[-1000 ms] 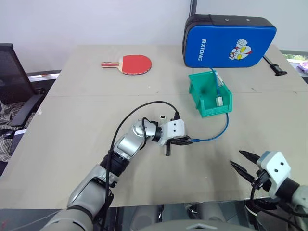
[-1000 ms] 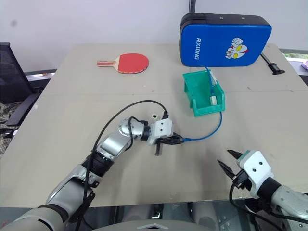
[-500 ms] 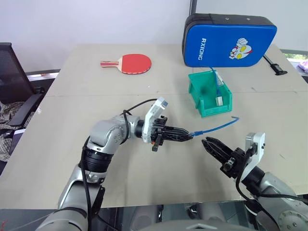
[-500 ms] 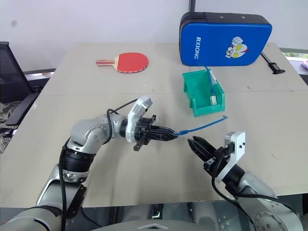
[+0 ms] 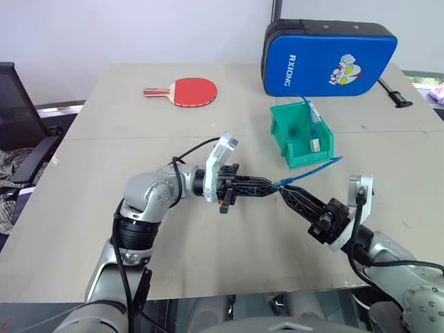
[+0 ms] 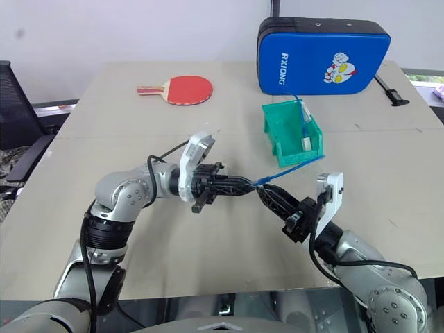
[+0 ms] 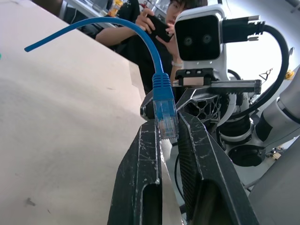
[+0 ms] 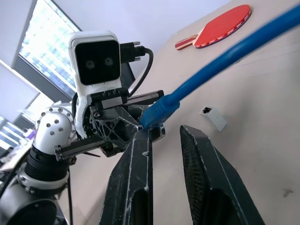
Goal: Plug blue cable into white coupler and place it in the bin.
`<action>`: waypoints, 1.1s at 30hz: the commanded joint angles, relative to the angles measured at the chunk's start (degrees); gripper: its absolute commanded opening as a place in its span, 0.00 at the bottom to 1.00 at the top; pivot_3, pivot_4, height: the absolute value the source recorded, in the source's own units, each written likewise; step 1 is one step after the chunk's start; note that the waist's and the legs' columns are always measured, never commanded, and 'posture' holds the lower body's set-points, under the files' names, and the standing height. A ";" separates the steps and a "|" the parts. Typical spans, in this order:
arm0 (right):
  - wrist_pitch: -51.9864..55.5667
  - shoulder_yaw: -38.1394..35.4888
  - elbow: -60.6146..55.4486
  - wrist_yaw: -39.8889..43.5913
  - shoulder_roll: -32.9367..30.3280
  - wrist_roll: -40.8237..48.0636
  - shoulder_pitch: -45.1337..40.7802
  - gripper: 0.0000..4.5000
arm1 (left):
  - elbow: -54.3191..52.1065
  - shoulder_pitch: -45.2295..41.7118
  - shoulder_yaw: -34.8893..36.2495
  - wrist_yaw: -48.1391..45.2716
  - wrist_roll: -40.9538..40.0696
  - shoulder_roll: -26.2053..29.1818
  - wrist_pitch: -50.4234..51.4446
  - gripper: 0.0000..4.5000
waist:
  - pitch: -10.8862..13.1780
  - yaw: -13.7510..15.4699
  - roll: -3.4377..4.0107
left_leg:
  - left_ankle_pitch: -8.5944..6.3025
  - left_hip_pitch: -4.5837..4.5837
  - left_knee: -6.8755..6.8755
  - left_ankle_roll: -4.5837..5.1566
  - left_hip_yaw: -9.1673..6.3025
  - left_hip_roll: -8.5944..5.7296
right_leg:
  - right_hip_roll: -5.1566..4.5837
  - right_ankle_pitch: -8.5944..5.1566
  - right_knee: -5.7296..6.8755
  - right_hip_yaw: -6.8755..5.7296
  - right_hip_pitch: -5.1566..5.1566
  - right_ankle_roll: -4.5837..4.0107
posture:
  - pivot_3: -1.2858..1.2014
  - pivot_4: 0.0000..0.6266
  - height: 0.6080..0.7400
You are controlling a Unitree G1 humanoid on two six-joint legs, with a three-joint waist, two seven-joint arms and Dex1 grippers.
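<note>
Silver-grey jointed arms carry black cables; each gripper (image 5: 274, 187) has 2 black fingers beneath a white camera block (image 7: 200, 33).

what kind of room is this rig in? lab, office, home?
Probably an office or lab room used for robot trials, not a home. A plain beige work table carries staged odds and ends: a table tennis paddle, a blue padded case, a green bin. A black office chair stands beside it.

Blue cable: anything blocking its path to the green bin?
Nothing visible. The thin blue network cable, plug pinched in the left end effector, has only bare tabletop between it and the small green plastic bin.
</note>
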 commanded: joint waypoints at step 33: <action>-10.96 4.26 -0.16 0.37 -9.30 12.97 -0.06 0.55 | -3.72 1.99 2.39 4.08 -7.26 -0.06 1.91 0.00 | 0.02 0.02 -0.03 | 0.00 -0.04 0.00 0.00 0.01 0.00 | 0.00 0.00 -0.02 0.02 -0.02 0.00 | 0.52 0.24 0.93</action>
